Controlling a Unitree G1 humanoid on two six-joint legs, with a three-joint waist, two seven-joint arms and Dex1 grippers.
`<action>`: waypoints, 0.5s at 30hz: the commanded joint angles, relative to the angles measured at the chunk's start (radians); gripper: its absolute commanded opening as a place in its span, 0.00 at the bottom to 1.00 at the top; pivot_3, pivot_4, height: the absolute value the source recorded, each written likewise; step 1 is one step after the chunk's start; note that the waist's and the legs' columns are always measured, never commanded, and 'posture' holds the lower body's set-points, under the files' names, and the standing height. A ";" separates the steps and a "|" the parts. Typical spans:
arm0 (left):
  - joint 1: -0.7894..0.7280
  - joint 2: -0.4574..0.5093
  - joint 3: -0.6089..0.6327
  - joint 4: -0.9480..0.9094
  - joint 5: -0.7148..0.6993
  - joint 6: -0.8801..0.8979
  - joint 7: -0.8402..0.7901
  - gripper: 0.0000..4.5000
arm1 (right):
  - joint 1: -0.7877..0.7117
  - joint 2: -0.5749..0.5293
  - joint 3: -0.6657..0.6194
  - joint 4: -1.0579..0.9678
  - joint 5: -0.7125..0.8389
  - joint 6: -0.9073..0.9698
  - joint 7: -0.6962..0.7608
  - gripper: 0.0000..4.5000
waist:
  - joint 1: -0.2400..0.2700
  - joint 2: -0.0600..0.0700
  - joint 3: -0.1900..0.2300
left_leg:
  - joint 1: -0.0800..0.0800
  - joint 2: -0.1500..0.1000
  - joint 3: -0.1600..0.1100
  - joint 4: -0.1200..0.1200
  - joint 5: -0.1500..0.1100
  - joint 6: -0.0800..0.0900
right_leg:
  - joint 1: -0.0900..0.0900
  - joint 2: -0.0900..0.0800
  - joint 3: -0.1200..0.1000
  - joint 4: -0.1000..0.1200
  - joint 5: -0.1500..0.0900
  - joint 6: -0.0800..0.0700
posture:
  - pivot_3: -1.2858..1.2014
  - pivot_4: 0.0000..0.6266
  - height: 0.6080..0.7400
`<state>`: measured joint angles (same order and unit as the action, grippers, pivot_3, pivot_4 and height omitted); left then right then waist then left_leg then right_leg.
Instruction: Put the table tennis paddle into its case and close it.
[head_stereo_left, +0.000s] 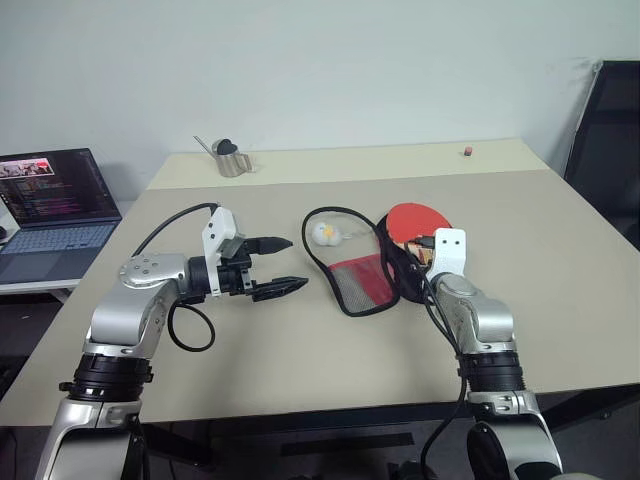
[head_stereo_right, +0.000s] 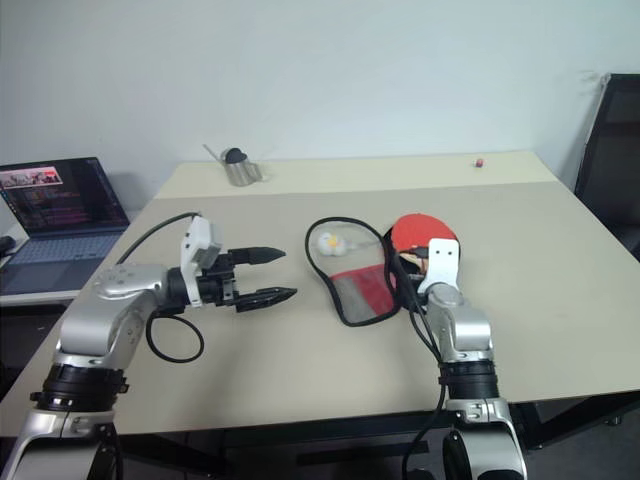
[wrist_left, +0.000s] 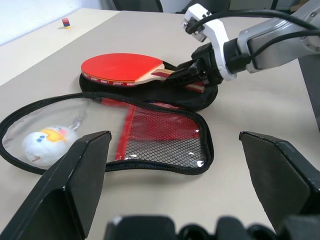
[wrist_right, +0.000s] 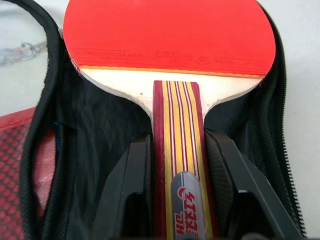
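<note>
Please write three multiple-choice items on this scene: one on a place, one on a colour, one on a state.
1. Where does the table tennis paddle lie?
A. On the open case's black half
B. On the laptop
C. On the floor

2. What colour is the paddle's rubber face?
A. Blue
B. Green
C. Red

3. How is the left gripper?
A. Shut on the paddle
B. Open, holding nothing
C. Shut on the case

Key: 1 A, the blade rests over the black half of the case, which lies unzipped; 2 C, the face shows red; 3 B, its fingers stand spread apart, while the right gripper clamps the paddle's handle.
</note>
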<state>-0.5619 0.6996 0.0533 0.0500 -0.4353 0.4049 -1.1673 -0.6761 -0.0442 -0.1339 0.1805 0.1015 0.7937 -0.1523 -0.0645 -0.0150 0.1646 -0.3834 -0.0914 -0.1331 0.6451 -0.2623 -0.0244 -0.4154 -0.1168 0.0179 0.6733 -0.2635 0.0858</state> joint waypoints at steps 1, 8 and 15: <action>-0.003 0.016 0.023 -0.032 -0.014 -0.006 0.004 1.00 | -0.045 -0.009 0.005 -0.005 -0.006 -0.051 0.012 0.26 | 0.000 0.000 0.000 | 0.000 0.000 0.000 0.000 0.000 0.000 | 0.000 0.000 0.000 0.000 0.000 0.000 | 0.52 0.24 1.00; -0.004 0.013 0.021 -0.030 -0.012 -0.009 0.003 1.00 | -0.037 -0.002 0.010 -0.008 -0.006 -0.031 0.025 0.42 | -0.001 0.000 0.000 | 0.000 0.000 0.000 0.000 0.000 0.000 | 0.000 0.000 0.000 0.000 0.000 0.000 | 0.52 0.24 1.00; -0.004 0.010 0.021 -0.028 -0.012 -0.011 0.006 1.00 | -0.006 0.004 0.025 -0.053 -0.006 0.001 0.034 0.94 | -0.001 0.000 0.000 | 0.000 0.000 0.000 0.000 0.000 0.000 | 0.000 0.000 0.000 0.000 0.000 0.000 | 0.52 0.24 1.00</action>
<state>-0.5596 0.6997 0.0533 0.0491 -0.4352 0.4056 -1.1668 -0.6797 -0.0407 -0.1232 0.1793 0.0990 0.7941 -0.1235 -0.0654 -0.0150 0.1646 -0.3834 -0.0913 -0.1334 0.6451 -0.2623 -0.0243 -0.4154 -0.1167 0.0177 0.6734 -0.2635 0.0858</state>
